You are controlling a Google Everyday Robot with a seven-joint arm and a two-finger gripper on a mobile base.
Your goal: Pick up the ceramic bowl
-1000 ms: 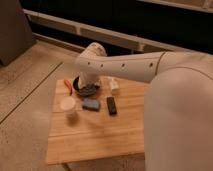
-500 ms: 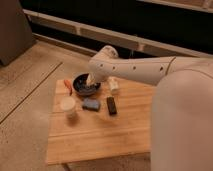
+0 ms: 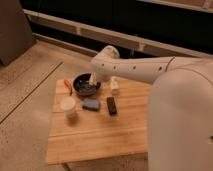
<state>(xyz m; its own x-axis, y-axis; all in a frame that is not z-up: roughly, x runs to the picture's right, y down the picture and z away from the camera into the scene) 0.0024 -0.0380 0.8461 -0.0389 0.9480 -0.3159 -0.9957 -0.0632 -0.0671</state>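
The ceramic bowl [image 3: 84,85] is round, shallow and dark with a greyish inside. It sits near the back left of the wooden table [image 3: 100,135]. My gripper [image 3: 93,80] hangs from the white arm [image 3: 135,69] and reaches down at the bowl's right rim. Whether it touches the bowl does not show.
A white cup [image 3: 68,106] stands at the left in front of the bowl. A flat blue block [image 3: 91,104] and a black rectangular object [image 3: 111,105] lie in front of the bowl. An orange object [image 3: 68,86] lies left of the bowl, a small white object [image 3: 114,85] to its right.
The arm has swung right. The bowl still shows, now with the gripper at its right rim.
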